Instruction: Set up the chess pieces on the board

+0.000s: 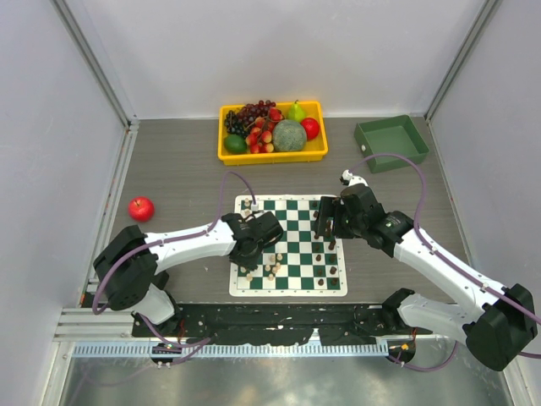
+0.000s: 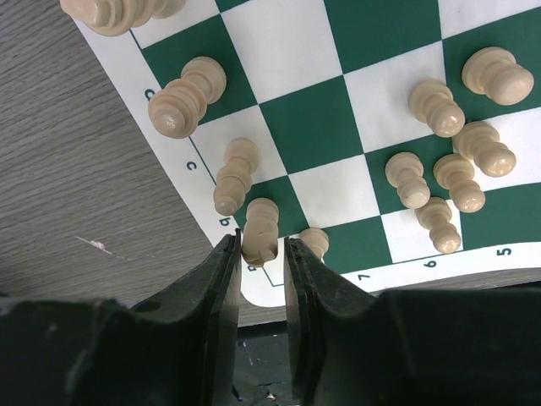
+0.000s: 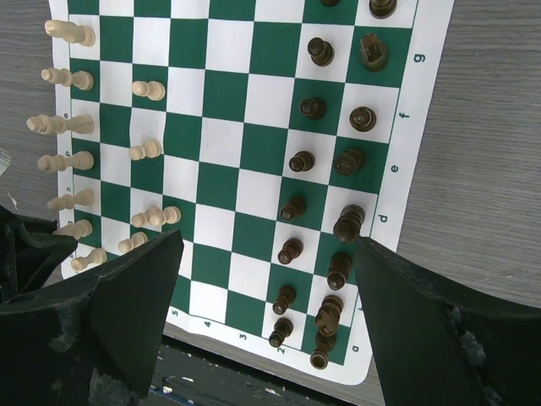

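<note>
On a grey wood-grain table (image 1: 182, 173) walled by pale panels, the board (image 1: 297, 222) lies near the arm bases, where the left gripper (image 2: 258, 247) reaches low, pinching a cream piece (image 2: 260, 222) at the board's edge, while the right gripper (image 3: 266, 245) hangs spread wide above the dark pieces (image 3: 302, 161).

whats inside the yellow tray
Fruit piled in the yellow tray: dark grapes, a green pear, a melon, a red apple. Anything under the pile is covered.

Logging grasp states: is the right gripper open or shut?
The right gripper is open: its fingers stand wide apart in the right wrist view, nothing held between them, only the board below.
</note>
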{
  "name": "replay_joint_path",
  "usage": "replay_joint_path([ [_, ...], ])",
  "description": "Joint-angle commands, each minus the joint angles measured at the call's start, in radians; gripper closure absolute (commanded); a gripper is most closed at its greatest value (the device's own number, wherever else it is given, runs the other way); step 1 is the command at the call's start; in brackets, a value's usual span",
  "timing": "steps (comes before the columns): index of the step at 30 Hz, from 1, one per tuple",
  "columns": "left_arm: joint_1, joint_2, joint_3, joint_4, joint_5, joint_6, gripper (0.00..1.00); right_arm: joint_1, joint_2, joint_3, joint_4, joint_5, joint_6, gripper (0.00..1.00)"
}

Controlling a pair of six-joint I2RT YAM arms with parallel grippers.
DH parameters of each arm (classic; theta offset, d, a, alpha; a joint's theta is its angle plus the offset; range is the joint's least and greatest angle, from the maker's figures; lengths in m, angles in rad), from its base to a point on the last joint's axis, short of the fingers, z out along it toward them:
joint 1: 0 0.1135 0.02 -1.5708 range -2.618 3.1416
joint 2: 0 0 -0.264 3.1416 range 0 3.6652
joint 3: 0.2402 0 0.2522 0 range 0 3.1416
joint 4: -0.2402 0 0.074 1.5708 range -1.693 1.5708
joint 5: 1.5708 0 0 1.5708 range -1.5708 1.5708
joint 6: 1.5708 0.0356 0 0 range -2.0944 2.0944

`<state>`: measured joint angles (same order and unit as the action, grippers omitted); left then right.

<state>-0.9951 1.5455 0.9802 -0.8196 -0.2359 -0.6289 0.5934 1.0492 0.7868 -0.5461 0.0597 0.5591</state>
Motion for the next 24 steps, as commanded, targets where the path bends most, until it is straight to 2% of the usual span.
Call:
replay_joint_path([
  [1,-0.008,-0.015,0.000,0.013,-0.019,-0.015,0.66,-0.003,-0.012,0.014,0.028,-0.001,0.004,0.12],
  [17,-0.019,-0.123,0.057,-0.075,-0.062,-0.026,0.50,-0.003,-0.029,0.011,0.018,0.008,0.004,0.11],
  [24,-0.027,-0.160,0.057,-0.052,-0.016,-0.023,0.51,-0.003,-0.032,0.011,0.020,0.006,0.004,0.11],
])
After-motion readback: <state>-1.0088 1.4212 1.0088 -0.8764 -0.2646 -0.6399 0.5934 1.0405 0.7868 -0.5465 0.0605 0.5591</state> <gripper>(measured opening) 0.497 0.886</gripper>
